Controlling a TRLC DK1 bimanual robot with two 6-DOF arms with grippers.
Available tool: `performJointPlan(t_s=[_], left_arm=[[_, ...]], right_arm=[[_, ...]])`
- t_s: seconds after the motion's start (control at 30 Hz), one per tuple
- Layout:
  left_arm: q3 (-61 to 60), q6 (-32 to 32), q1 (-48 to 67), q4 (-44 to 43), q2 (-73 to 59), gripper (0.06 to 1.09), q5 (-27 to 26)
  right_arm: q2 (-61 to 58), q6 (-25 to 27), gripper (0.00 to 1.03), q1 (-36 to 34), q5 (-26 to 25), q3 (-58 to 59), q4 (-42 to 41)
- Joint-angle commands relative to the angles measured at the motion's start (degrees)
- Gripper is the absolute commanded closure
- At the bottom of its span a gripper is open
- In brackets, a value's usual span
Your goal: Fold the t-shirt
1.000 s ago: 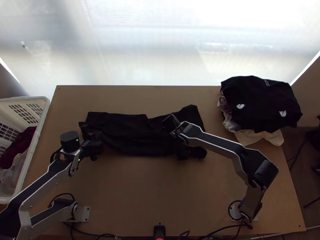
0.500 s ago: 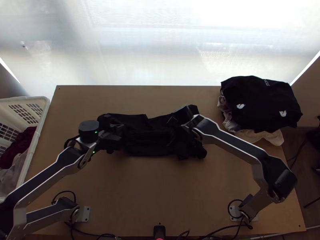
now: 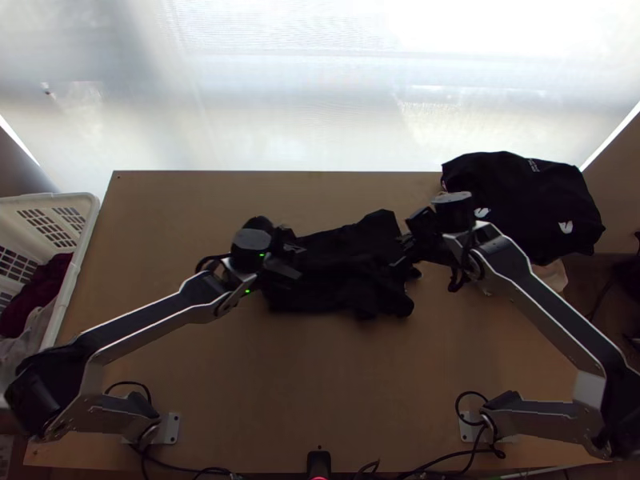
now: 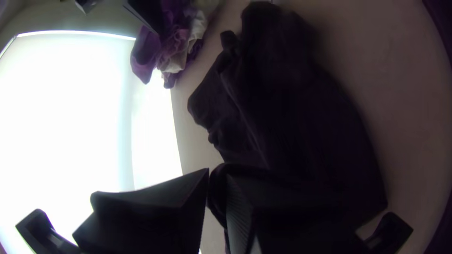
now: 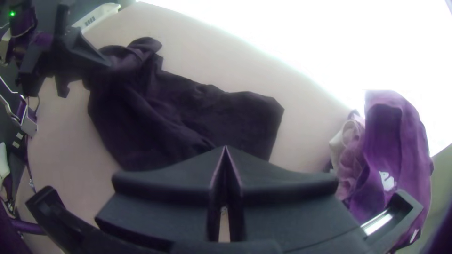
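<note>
The black cloth t-shirt (image 3: 344,276) lies across the middle of the light wooden table (image 3: 320,376), gathered into a rumpled band between the 2 grippers. The left gripper (image 3: 300,260) is at the band's left end. In the left wrist view its 2 wide flat black fingers (image 4: 157,207) pinch a bit of the shirt between their tips. The right wrist view shows the cloth bunched at that grip, with a small lobe of it poking out past the gripper towards the table's far edge. The rest of the shirt lies over the table in soft creases, with a flatter, blunt-cornered part reaching out on its right side.

The right gripper (image 3: 402,250) is at the shirt's right side, its 2 fingers (image 5: 165,188) brought together so that they meet at the tips. Whether those tips touch the shirt, I cannot tell.

At the table's far right corner sits a pile of clothes: a black garment with white prints (image 3: 520,208) on top, and a cream cloth (image 3: 552,276) peeking out beneath. Beside the table's left edge stands a white plastic basket (image 3: 76,264), holding a dark red cloth (image 3: 36,296) and a whitish cloth (image 3: 24,352).
</note>
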State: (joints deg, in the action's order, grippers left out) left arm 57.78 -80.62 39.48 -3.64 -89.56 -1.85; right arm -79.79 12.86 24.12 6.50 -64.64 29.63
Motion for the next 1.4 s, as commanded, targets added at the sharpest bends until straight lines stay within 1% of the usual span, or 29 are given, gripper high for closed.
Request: performJointPlan(t_s=[0.0, 0.3, 0.4, 0.67, 1.0, 1.03, 1.07, 1.13, 1.17, 1.2, 1.37], left_arm=[[10.69, -0.24, 6.39, -0.23, -10.02, 0.86, 1.32], [24.84, -1.38, 13.43, 1.53, -21.53, 0.86, 2.2], [28.62, -1.38, 15.27, 1.53, -24.79, 0.86, 2.2], [36.97, -1.03, 18.52, 1.79, -33.05, 0.86, 2.2], [44.26, -1.21, 20.19, 1.79, -41.57, 0.85, 1.58], [44.44, -1.21, 20.28, 1.79, -42.01, 0.78, 1.67], [44.61, -1.21, 20.37, 1.62, -42.45, 0.66, 1.67], [44.7, -1.03, 20.37, 1.0, -43.33, 0.37, 1.85], [44.97, -1.03, 20.37, 0.91, -43.77, 0.15, 2.02], [45.23, -0.94, 20.37, 0.83, -44.21, 0.1, 2.29], [45.84, -0.42, 20.37, -1.11, -43.24, 0.1, 3.52]], right_arm=[[7.1, 0.41, 1.0, -7.51, 1.32, 6.11, 0.08], [11.94, 0.41, 1.0, -14.98, 4.66, 11.73, 0.08], [13.34, 1.2, 1.0, -17.18, 5.1, 13.4, 0.08], [15.89, 3.57, 1.0, -24.65, 7.38, 16.92, 0.17], [17.91, 5.33, 1.0, -30.01, 8.97, 19.38, 0.43], [18.09, 5.33, 1.0, -30.27, 9.05, 19.55, 0.52], [18.27, 5.33, 1.0, -30.45, 9.14, 19.73, 0.61], [18.7, 5.33, 1.0, -30.54, 9.23, 20.08, 0.7], [18.88, 5.33, 1.0, -30.54, 9.32, 20.26, 0.78], [18.97, 5.24, 1.0, -30.54, 9.41, 20.43, 0.87], [19.41, 4.98, 1.0, -30.54, 9.58, 20.87, 0.87]])
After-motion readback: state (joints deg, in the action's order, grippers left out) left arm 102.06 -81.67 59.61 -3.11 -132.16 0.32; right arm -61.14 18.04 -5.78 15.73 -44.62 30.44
